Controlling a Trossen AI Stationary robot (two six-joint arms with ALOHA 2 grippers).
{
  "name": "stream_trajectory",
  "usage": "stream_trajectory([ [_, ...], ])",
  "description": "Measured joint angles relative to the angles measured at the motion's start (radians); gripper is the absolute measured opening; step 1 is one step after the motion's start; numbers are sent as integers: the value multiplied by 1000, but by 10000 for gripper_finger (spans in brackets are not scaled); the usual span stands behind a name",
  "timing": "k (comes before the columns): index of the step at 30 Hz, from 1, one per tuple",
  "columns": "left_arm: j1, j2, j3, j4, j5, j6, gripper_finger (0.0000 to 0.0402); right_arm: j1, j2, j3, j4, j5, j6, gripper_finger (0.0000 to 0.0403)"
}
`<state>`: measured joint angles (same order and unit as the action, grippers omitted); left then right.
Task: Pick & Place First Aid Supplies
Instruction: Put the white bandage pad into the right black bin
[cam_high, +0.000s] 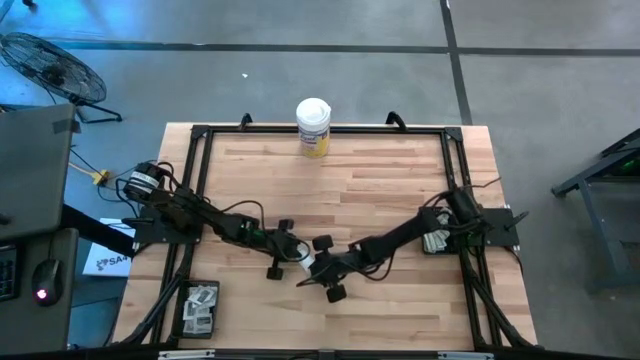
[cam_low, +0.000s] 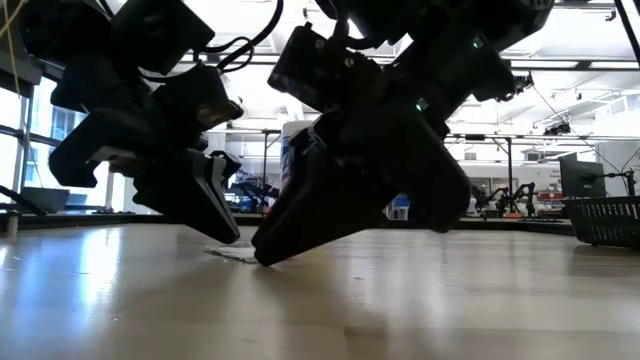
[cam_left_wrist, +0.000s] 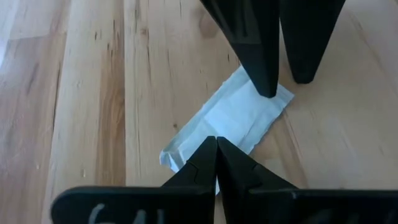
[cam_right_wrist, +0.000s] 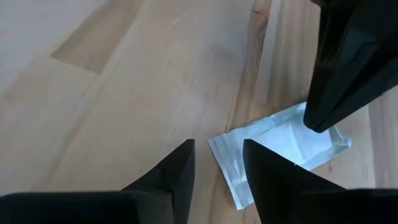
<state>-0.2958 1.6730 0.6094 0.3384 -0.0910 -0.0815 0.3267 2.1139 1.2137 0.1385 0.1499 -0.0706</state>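
One first aid supply, a pale oblong packet (cam_left_wrist: 233, 118), lies flat on the wooden table near its middle. It also shows in the right wrist view (cam_right_wrist: 280, 152) and as a thin sliver in the low view (cam_low: 235, 252). My left gripper (cam_left_wrist: 216, 144) is shut over one end of it, slanting down from the table's left. My right gripper (cam_right_wrist: 217, 163) comes from the right, slanting down, and is open. The packet's other end lies at the gap between its fingers. My left gripper sets its shut fingertips (cam_right_wrist: 318, 124) on one end of the packet (cam_left_wrist: 193, 146), slanting down from the table's left. The packet stays flat on the wood. My right gripper has one fingertip (cam_left_wrist: 267, 90) on the packet's other end (cam_left_wrist: 277, 102). Its second fingertip (cam_left_wrist: 303, 78) stands on bare wood beside the packet.
A white canister with a yellow label (cam_high: 313, 126) stands at the far edge. A dark tray with packets (cam_high: 197, 307) sits at the near left, and another holder (cam_high: 436, 241) sits by the right arm's base. Black frame rails (cam_high: 195, 190) run along the table's sides.
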Motion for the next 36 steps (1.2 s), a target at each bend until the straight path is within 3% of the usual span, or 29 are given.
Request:
stream_trajectory([
  [10,-3,-19,0,11,4,-4,3,-42,-1,1,-71,-53,70,77],
  [16,-63,-142,1,-23,-4,1,3,-53,-3,2,-96,-50,73,33],
  [23,-208,-298,1,-123,-190,6,3,-52,-3,1,-103,-40,145,4],
  [29,-336,-302,1,-147,-396,-12,3,-43,-11,18,-108,-44,224,2],
  [36,-381,-295,1,-164,-449,-41,3,-31,-88,69,-150,-46,361,1],
])
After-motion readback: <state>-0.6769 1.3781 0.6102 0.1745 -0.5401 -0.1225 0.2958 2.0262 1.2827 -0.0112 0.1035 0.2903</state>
